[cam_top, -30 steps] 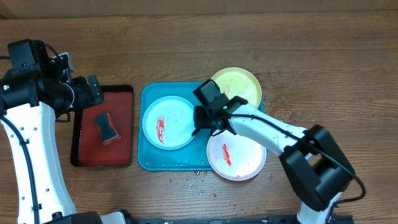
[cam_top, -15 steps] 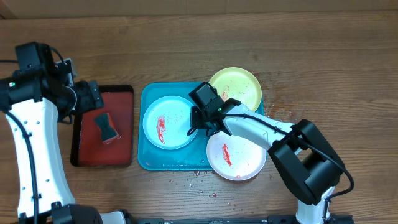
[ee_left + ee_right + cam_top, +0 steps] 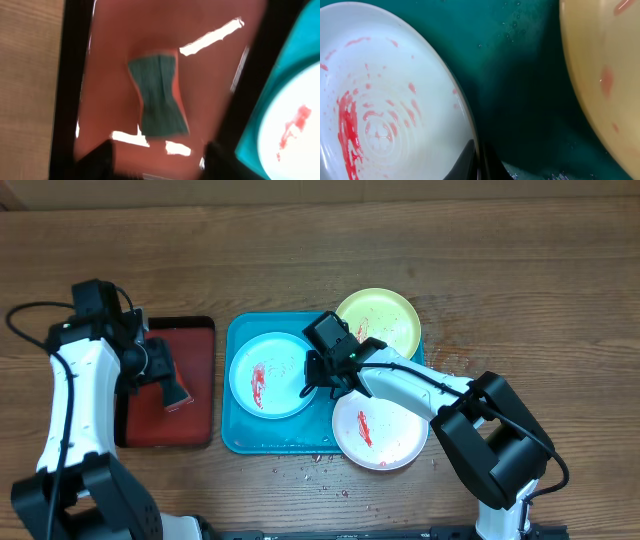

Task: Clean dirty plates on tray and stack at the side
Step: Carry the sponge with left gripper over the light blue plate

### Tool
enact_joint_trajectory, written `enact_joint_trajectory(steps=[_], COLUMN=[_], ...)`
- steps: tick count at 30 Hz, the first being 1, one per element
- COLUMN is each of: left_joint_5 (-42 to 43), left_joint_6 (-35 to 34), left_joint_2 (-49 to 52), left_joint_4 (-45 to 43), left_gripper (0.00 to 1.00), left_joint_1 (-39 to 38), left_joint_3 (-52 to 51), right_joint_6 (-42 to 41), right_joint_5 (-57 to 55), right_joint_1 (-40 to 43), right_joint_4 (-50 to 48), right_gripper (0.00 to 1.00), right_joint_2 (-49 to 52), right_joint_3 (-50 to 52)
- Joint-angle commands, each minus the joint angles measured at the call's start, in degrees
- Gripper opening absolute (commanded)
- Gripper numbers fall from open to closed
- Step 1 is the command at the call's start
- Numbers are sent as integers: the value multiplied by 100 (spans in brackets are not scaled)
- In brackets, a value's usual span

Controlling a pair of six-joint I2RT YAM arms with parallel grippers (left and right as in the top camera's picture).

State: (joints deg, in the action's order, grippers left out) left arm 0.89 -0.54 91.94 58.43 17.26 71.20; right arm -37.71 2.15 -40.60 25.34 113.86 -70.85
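The turquoise tray (image 3: 236, 438) holds the light blue plate (image 3: 262, 375), smeared with red sauce. The yellow-green plate (image 3: 380, 320) overlaps the tray's back right corner. The white plate (image 3: 385, 432), with a red smear, overlaps its front right corner. My right gripper (image 3: 317, 377) is shut on the light blue plate's right rim. In the right wrist view its fingers (image 3: 478, 161) pinch that rim (image 3: 395, 100), one finger inside and one outside. My left gripper (image 3: 160, 370) is open and empty above a green sponge (image 3: 159, 95).
The sponge (image 3: 176, 392) lies in a narrow dark red tray (image 3: 195, 415) left of the turquoise tray. Red crumbs dot the wooden table in front of the trays. The right wrist view shows the yellow-green plate (image 3: 602, 75) and tray floor (image 3: 520, 75).
My left arm has come down, bringing its gripper closer over the red tray and sponge. My right gripper shifted slightly left onto the blue plate's rim, then stayed.
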Motion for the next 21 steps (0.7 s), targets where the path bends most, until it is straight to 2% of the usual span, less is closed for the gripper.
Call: enact_joint_trajectory(steps=[1, 5, 14, 16, 17, 18, 21], left_joint_5=[-103, -85, -81, -81, -83, -85, -83], left_joint_6=[188, 210, 229, 229, 227, 227, 227], left_joint_2=[389, 767, 1397, 1473, 1495, 1502, 1502], left_joint_4=[-560, -815, -1346, -1410, -1419, -1416, -1403], left_gripper=[48, 36, 36, 27, 13, 4, 4], left_joint_1=[-4, -4, -4, -4, -4, -4, -4], left_joint_3=[-435, -498, -501, -501, -501, -501, -501], right_joint_6=[0, -2, 0, 0, 0, 0, -2], right_joint_5=[-81, -83, -83, -83, -83, -85, -83], right_joint_1=[-26, -26, -26, -26, -26, -26, -26], right_joint_4=[50, 74, 87, 96, 103, 105, 103], right_gripper=[4, 4, 4, 4, 4, 4, 4], right_joint_2=[133, 133, 136, 136, 136, 133, 133], right_joint_3=[-81, -81, -81, -81, -81, -81, -81])
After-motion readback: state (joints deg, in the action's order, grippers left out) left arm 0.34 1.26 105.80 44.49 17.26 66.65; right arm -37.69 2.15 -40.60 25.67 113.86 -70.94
